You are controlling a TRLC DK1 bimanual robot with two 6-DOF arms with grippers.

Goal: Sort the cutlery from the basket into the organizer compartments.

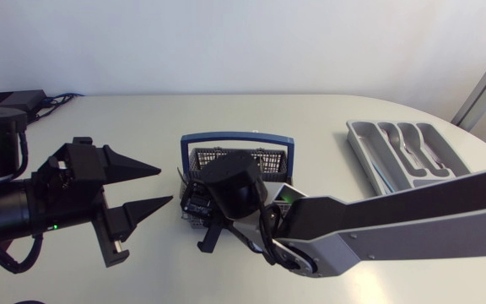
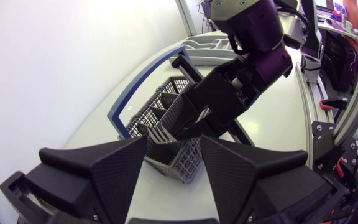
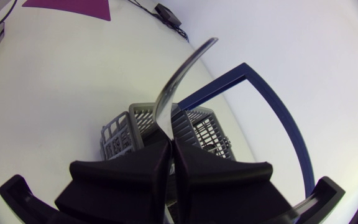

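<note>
Cutlery basket [image 1: 226, 159], grey mesh with a blue hoop handle [image 1: 234, 135], stands near the middle of the pale table [image 1: 125, 118]. The right arm comes in from the right side and reaches past the middle, so that its black wrist hangs over the front part of the basket and hides much of it from above.

In the right wrist view, the right gripper [image 3: 169, 144] points mostly sideways, slanting a little down, over the basket. Its two wedge fingers are pressed nearly together and clamp a slim, shiny metal cutlery handle [image 3: 179, 81] from both sides. The working end rises in a gentle curve out from between the fingers. It is seen edge-on, so it cannot be told whether it is a fork, knife or spoon. The grey mesh compartments lie directly under the fingers.

The left gripper [image 1: 165, 186] sits just beside the basket on its left, with its fingers spread wide and holding nothing. The tips point toward the basket. From the left wrist view, the basket's near corner shows ahead of the gap between those fingers, with the right arm's wrist above it.

The grey organizer [image 1: 361, 139] lies well apart, at the table's far right. It has several long compartments, and a few silver pieces [image 1: 412, 152] lie in them.
</note>
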